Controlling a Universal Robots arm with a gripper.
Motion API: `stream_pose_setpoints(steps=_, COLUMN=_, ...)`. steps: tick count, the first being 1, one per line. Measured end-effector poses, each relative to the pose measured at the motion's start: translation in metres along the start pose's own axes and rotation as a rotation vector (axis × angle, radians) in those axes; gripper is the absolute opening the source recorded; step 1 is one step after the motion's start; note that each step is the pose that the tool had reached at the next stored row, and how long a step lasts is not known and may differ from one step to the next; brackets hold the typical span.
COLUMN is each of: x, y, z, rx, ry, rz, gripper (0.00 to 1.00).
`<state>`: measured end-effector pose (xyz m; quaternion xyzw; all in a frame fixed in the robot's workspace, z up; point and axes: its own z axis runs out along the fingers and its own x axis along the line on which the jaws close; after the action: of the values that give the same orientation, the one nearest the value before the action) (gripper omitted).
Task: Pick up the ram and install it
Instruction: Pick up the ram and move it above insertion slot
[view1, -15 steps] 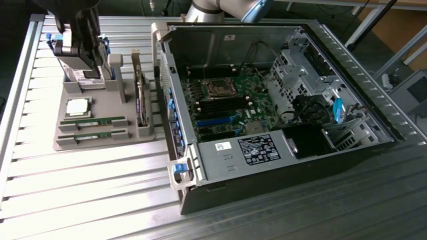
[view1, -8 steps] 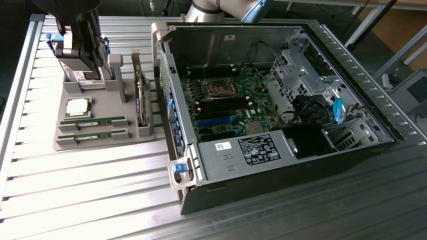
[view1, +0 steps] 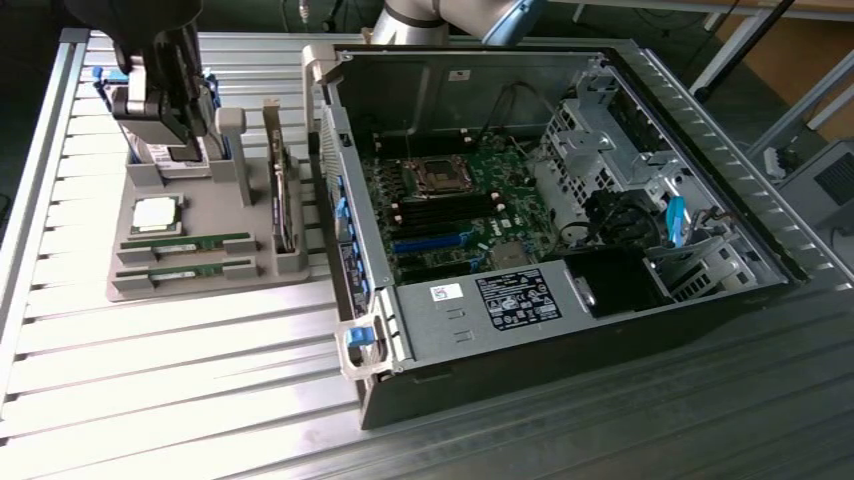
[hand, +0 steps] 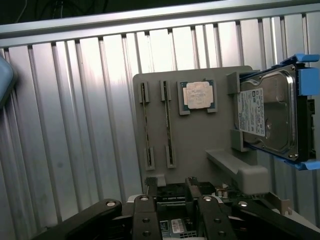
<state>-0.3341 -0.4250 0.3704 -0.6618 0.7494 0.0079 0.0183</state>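
**Exterior view.** Gripper (view1: 171, 122) hangs over the far end of the grey tray (view1: 134, 290), jaws spread wide, nothing in them. Ram stick (view1: 187, 242) sits on edge in a slot just beside the CPU (view1: 156, 213). Second ram stick (view1: 187, 270) lies parallel, next slot out. Both are untouched, and which one is meant I cannot tell. Judgement: light, stiff, thin board, with brittle chips and contact edge. Pinch the flat faces mid-length. The memory slots inside the computer case (view1: 574, 230) are dark and hard to make out.

**Wrist view.** Both sticks show edge-on as thin lines, labels and chips hidden. End brackets cover their tips and the middle span is free. Fingers (hand: 145, 210) stand apart, their bases cut off. The hard drive (hand: 270, 115) is partly cropped.
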Motion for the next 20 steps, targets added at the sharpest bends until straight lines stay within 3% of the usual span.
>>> stream_pose_setpoints(steps=20, x=0.0004, y=0.0005, z=0.0086, rx=-0.0001, ry=-0.0012, rz=0.0, gripper=0.35)
